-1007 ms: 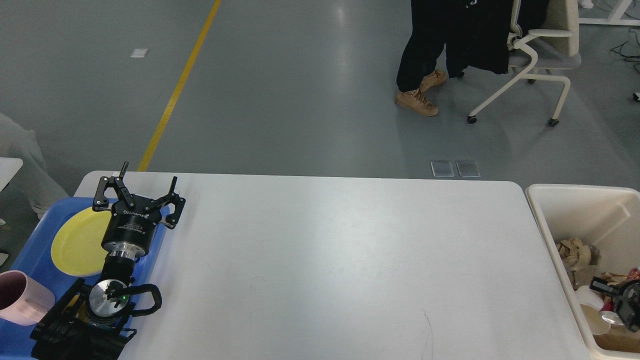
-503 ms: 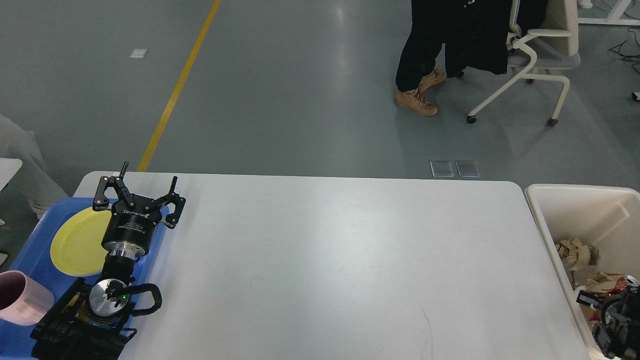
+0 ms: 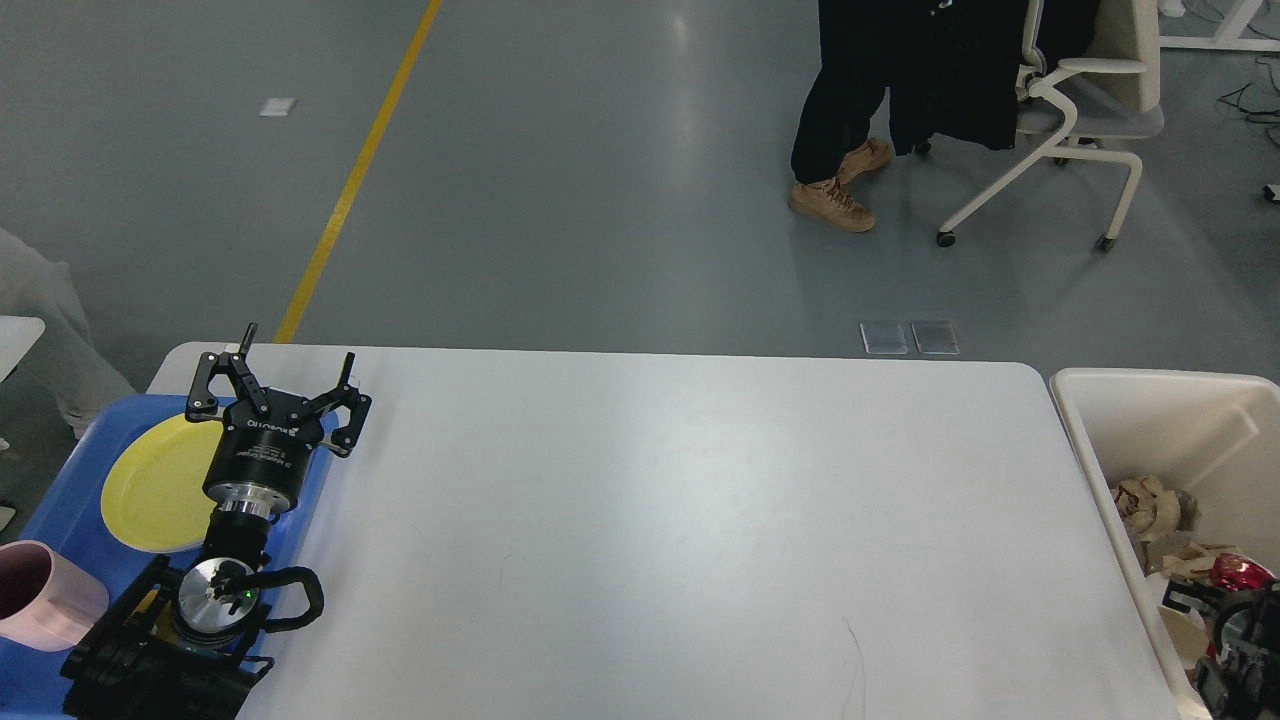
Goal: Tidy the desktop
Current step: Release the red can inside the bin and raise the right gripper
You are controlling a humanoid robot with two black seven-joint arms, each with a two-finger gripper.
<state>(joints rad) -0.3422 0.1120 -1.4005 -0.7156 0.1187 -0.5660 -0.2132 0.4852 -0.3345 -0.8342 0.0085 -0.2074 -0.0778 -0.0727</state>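
Note:
The white desktop point(image 3: 650, 520) fills the middle of the head view, and its surface is bare. My left gripper point(image 3: 298, 348) is open and empty. It hovers at the desktop's far left corner, over the right edge of a blue tray point(image 3: 60, 500). My right gripper point(image 3: 1235, 645) shows only as a dark part at the bottom right, low inside a cream bin point(image 3: 1150, 385). Its fingers cannot be told apart.
The blue tray holds a yellow plate point(image 3: 150, 480) and a pink cup point(image 3: 40, 595). The cream bin holds crumpled brown paper point(image 3: 1150, 505) and a red item point(image 3: 1238, 572). A person point(image 3: 850, 110) and an office chair point(image 3: 1080, 110) stand on the floor beyond the desktop.
My right arm has dropped lower in the bin, toward the bottom edge of the view, and the red item there now shows more clearly. My left arm has not moved.

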